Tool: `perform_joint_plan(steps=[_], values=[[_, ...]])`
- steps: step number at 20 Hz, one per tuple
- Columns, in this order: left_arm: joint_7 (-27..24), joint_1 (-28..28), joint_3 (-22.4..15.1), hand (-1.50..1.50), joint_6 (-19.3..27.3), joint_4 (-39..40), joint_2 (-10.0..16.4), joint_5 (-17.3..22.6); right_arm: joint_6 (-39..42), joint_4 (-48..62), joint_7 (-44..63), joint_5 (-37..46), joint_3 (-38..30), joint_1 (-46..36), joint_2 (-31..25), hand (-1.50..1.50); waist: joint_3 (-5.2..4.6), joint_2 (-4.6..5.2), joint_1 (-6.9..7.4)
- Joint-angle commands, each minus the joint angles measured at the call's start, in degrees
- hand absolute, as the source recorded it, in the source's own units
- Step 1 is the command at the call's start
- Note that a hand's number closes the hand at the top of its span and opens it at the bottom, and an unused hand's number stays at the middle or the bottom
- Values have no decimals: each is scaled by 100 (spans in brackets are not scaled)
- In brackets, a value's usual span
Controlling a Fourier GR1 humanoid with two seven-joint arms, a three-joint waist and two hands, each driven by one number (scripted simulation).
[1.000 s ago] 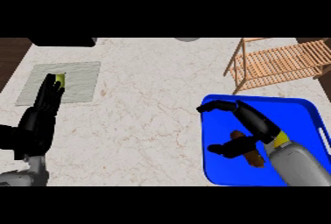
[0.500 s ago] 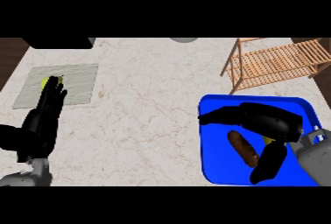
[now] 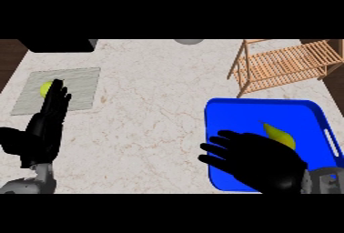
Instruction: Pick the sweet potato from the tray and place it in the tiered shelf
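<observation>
The blue tray lies at the lower right of the counter. My right hand is spread low over its near half, fingers fairly straight and pointing left. The brown sweet potato does not show; the hand covers the spot where it lay. A yellow pear-shaped fruit pokes out on the tray just beyond the hand. The wooden tiered shelf stands at the upper right, past the tray's far edge. My left hand rests open at the left edge, fingers up.
A grey mat at the upper left carries a yellow-green round fruit, partly behind my left fingers. A black object and a grey round thing sit at the counter's far edge.
My right hand has swung down and flattened over the sweet potato, which showed on the tray before and is now hidden. The yellow fruit has come into view. The left hand stayed put.
</observation>
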Motion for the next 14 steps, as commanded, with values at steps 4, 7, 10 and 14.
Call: perform_joint_plan(steps=[4,7,10,14], values=[[148,-116,129,0,-29,-98,45,-12,110,-321,1582,1615,1042,383,786,-150,8,47,56],[59,-148,148,0,-130,59,72,-79,-10,-352,1323,2267,1215,653,397,-150,11,55,43],[-47,158,-33,0,-146,-168,-116,-86,-128,181,1676,3055,1848,635,989,-150,10,55,90],[33,-137,93,0,-96,12,-91,-130,19,352,1870,3668,1912,570,696,-150,9,60,57]])
